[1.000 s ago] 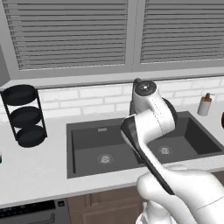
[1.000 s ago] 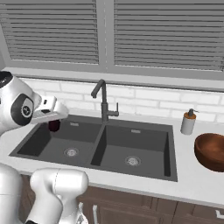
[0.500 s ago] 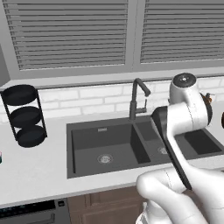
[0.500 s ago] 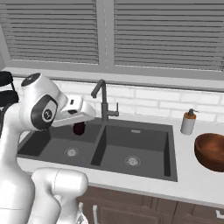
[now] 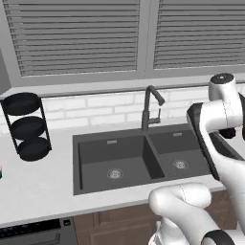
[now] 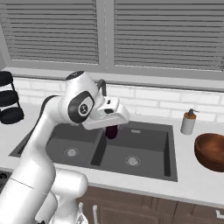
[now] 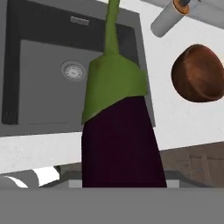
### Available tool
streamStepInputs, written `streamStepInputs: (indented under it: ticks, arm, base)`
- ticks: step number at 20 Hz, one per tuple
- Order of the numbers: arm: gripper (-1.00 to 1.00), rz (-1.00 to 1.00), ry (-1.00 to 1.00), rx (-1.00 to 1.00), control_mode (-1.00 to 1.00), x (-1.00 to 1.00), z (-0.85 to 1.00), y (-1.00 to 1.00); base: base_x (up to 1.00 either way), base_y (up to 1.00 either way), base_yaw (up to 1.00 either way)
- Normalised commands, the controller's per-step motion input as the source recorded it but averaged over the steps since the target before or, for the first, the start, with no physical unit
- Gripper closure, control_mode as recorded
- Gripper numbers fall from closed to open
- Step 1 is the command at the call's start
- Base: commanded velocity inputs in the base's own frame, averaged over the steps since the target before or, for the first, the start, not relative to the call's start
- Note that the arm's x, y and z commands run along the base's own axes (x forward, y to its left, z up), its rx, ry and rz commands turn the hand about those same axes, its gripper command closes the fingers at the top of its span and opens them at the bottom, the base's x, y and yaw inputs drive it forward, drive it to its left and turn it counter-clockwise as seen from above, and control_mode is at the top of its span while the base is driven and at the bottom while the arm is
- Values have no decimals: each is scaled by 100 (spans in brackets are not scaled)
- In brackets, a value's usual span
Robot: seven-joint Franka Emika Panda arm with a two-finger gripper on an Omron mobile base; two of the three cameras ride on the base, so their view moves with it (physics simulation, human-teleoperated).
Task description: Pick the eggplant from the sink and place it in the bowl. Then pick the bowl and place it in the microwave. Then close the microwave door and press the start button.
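The hand [image 6: 113, 126] grips the eggplant [image 6: 112, 131], carried clear above the sink [image 6: 144, 162] so it can travel. The bowl [image 6: 211, 151] waits near the surface's right edge.

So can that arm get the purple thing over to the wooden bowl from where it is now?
Probably yes. The gripper holds the eggplant lifted above the sink, and the bowl sits open on the counter to the right, with only the soap bottle nearby.
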Motion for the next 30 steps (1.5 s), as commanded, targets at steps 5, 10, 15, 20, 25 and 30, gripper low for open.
streamStepInputs:
  ticks: [5, 10, 15, 20, 25, 30]
  arm:
    - [100, -4, 21, 14, -100, 10, 0, -100]
    - [100, 0, -4, 11, -100, 6, -9, -100]
    - [100, 0, 0, 8, -100, 36, -3, -91]
    - [100, 0, -3, 0, -100, 40, -7, -60]
    - [100, -16, -7, -4, -100, 32, -14, -16]
    - [100, -26, -5, -1, -100, 45, -28, -5]
  base:
    - [0, 0, 0]
    - [0, 0, 0]
    - [0, 0, 0]
    - [0, 0, 0]
    - [0, 0, 0]
    - [0, 0, 0]
